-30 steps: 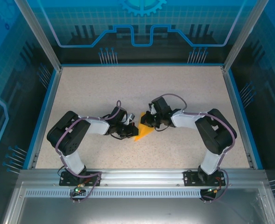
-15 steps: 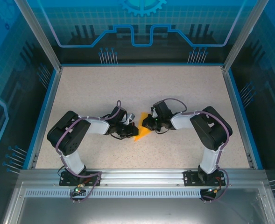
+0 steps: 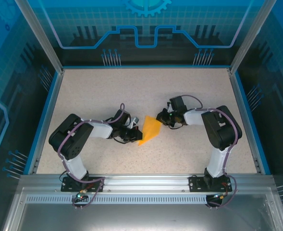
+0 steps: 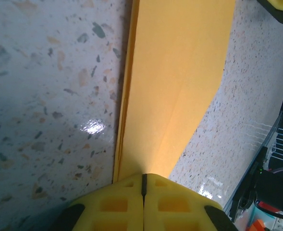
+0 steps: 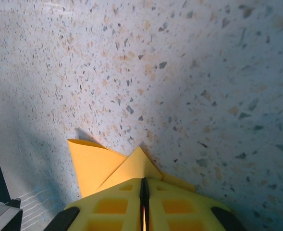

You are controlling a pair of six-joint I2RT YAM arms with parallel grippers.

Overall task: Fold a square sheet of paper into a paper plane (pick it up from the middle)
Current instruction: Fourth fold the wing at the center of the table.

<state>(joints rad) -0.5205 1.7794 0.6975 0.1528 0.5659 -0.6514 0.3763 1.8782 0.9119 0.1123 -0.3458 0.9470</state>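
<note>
The square sheet of paper [image 3: 151,129] is orange-yellow and folded into a pointed wedge at the middle of the speckled table [image 3: 131,91]. My left gripper [image 3: 137,133] is shut on its left edge. In the left wrist view the layered paper [image 4: 179,72] runs away from the closed yellow pads [image 4: 143,179]. My right gripper [image 3: 162,118] is shut on the paper's upper right corner. From the right wrist, a folded flap [image 5: 103,161] and a small triangular tip stick out past the closed gripper [image 5: 143,182].
Blue rails [image 3: 49,110] and clear walls border the table on three sides. The arm bases stand on the metal bar [image 3: 146,183] at the near edge. Part of the right arm [image 4: 271,192] shows at the lower right of the left wrist view.
My right gripper has moved right and slightly back to the paper's corner, so more of the paper now shows. The left gripper has stayed in place.
</note>
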